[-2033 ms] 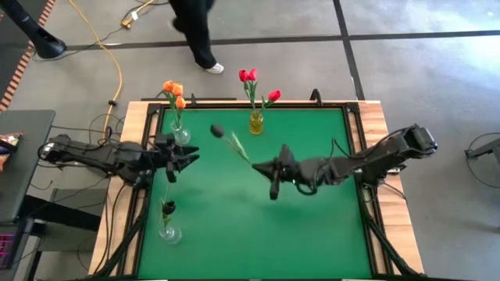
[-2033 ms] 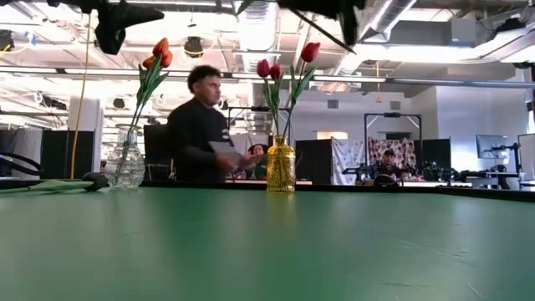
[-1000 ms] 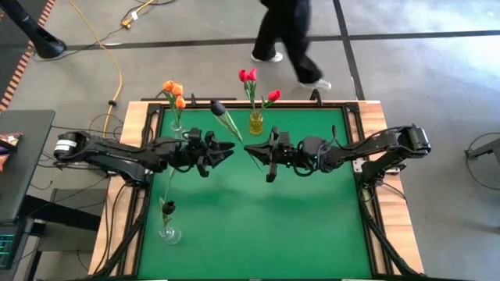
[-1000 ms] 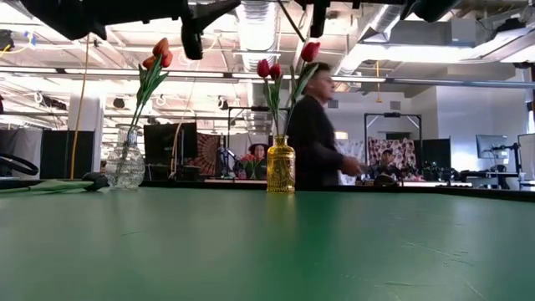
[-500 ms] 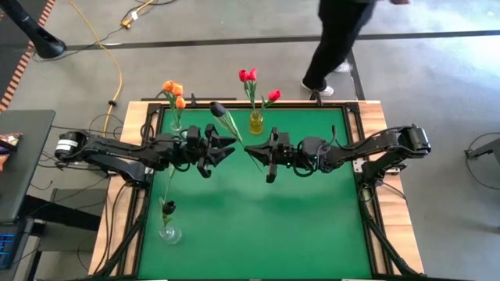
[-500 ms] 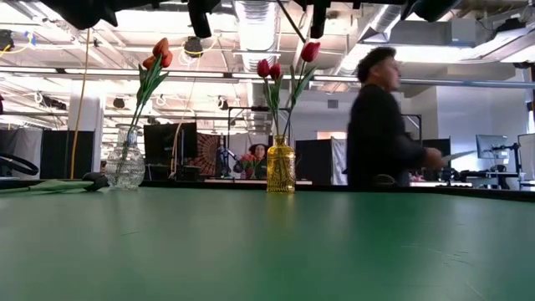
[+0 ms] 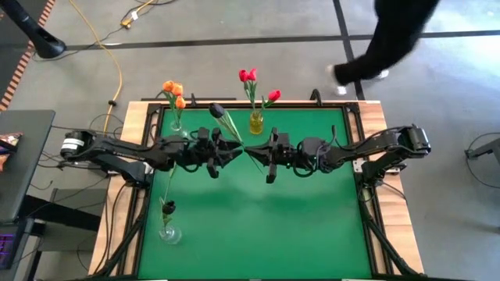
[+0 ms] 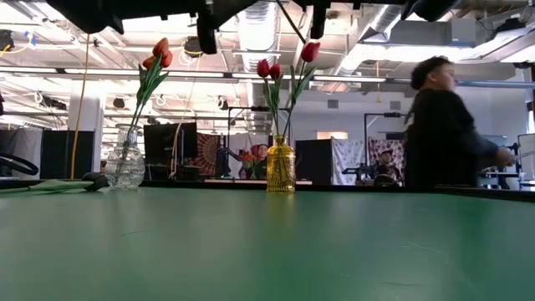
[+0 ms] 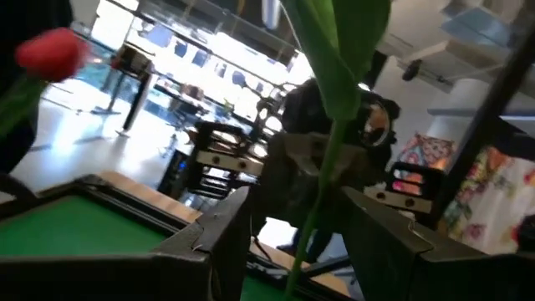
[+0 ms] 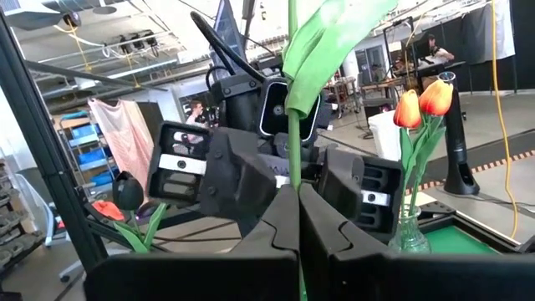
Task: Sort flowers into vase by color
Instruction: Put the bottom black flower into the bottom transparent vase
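Even overhead light falls on the green table (image 7: 258, 226) in the high view, with only soft, faint shadows under the arms. In the low view bright ceiling strips and glare wash out the room, and the person (image 8: 443, 125) walking behind the table is smeared by motion blur, as are their legs from above. The left wrist view is backlit: just beyond the jaws the green stem (image 10: 292, 100) is blurred and pale, and a red flower head (image 9: 50, 50) is an out-of-focus blob.
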